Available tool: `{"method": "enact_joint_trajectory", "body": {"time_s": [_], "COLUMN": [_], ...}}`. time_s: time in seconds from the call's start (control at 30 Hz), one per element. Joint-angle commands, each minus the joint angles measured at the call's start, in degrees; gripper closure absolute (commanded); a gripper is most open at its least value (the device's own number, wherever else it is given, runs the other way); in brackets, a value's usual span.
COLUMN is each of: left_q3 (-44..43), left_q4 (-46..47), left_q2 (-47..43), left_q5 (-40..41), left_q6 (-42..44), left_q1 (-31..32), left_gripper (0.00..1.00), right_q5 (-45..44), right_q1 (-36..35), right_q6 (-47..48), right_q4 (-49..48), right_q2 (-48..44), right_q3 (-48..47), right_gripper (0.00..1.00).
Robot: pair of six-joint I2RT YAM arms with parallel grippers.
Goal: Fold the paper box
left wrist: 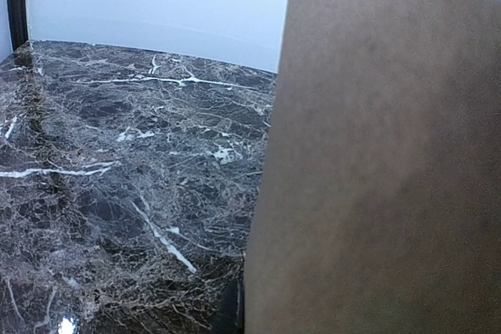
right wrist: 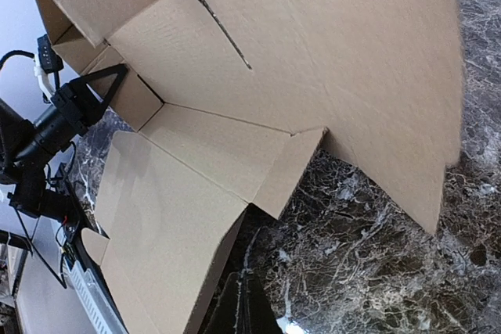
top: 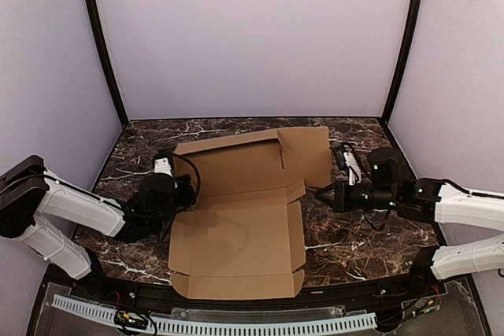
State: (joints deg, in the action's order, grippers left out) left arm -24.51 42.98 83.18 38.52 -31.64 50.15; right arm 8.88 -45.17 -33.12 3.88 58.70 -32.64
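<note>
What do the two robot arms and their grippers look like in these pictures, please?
The left arm and right arm have smooth white shells with black joints. The left gripper and right gripper are black and taper towards their tips. A black cable loops over the left wrist, beside a small white label.

Upright paper box (top: pixel 236 226) flaps, centre

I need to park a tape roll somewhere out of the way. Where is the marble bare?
Bare table lies near right, between the paper box and the right arm, and at the far left corner. It is crowded at the box's sides, where the left claw and right claw sit by it.
</note>
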Motion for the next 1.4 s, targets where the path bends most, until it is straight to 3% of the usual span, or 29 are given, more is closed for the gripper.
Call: {"method": "enact_joint_trajectory", "body": {"time_s": [0.0, 0.23, 0.47, 1.37], "left_q3": [0.29, -1.27, -2.42, -4.01], "left_q4": [-4.42, -11.56, -16.47, -17.61], "left_q2": [-4.19, -8.58, -12.44, -15.07], "left_q5": [-1.81, -5.31, -8.30, -14.22], "left_q6": [-7.84, -13.58, -16.23, -15.25], "left_q1": [0.25, 0.13, 0.02, -0.01], "left_gripper": [0.99, 0.99, 0.99, 0.99], "right_q5": [-2.50, -5.97, -8.71, -19.67], "right_q1": [-1.06, -3.26, -4.65, -13.13], "right_q6": [-2.31, 0.94, 3.61, 14.67], "right_q4": [-2.21, -6.40, -9.10, -7.49], "right_q2": [-5.35, -9.59, -7.85, 5.79], "right_q3": [3.92, 4.00, 2.01, -10.69], "right_gripper": [1.00, 1.00, 1.00, 1.00]}}
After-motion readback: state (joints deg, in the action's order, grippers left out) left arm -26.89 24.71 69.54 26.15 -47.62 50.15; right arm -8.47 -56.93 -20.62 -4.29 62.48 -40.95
